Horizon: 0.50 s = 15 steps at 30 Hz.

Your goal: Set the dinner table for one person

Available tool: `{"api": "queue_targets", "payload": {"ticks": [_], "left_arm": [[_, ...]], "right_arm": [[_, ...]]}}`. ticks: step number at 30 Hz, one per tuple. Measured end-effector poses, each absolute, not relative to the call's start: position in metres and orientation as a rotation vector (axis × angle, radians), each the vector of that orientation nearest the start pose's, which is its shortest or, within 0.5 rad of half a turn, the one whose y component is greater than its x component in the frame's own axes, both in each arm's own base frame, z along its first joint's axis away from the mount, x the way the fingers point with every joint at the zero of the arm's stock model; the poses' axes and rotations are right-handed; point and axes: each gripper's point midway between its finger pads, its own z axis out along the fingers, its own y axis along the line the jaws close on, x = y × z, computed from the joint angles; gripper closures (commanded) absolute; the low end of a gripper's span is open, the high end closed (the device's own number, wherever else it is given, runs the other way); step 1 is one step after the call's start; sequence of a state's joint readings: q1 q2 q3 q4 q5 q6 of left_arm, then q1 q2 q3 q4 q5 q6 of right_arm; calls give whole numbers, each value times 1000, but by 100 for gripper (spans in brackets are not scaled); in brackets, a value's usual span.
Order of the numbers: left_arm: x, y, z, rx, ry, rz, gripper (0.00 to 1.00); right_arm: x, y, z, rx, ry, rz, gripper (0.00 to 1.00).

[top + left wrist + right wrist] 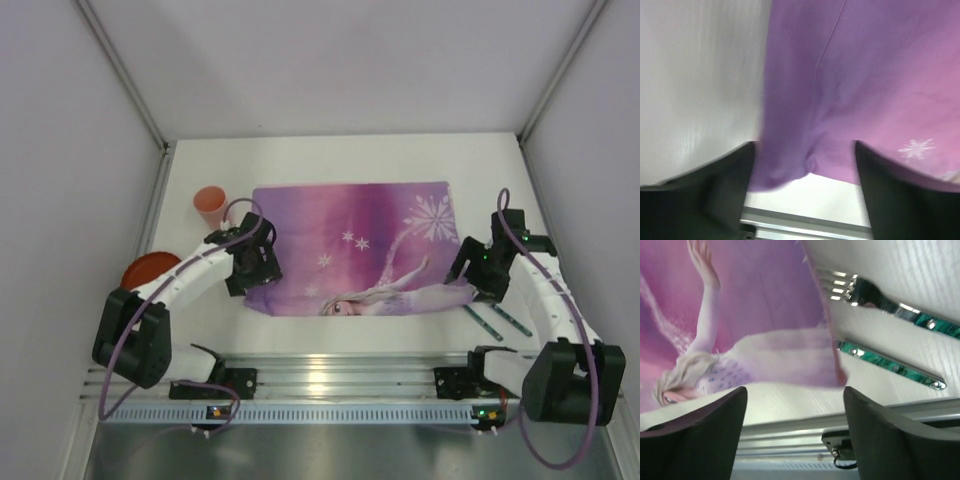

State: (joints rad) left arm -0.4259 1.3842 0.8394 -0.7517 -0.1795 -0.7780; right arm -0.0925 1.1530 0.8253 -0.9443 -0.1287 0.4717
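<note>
The left pincer [805, 150] hangs low with its jaws spread, and the rumpled near-left corner of the purple placemat [840, 75] lies loose between them. The right pincer [795, 392] is likewise spread over the mat's near-right corner, pinching nothing. Under everything lies the counter [340, 160], a broad white surface. It looks rigid, fixed and slick: there is nothing to grasp, and items probably slide on it. A fork [880, 297] and a green-handled utensil [890, 365] lie just right of the mat. An orange cup [210, 203] and a red plate [150, 268] sit at the left.
</note>
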Motion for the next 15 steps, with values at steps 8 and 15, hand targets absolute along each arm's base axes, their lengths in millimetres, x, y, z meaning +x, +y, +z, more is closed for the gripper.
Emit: {"api": "queue_targets", "payload": {"ticks": [8, 15], "left_arm": [[272, -117, 102, -513, 2620, -118, 2], [354, -145, 90, -430, 2618, -98, 8]], "right_arm": [[217, 35, 135, 692, 2714, 308, 17], [319, 43, 191, 610, 2542, 423, 49]]}}
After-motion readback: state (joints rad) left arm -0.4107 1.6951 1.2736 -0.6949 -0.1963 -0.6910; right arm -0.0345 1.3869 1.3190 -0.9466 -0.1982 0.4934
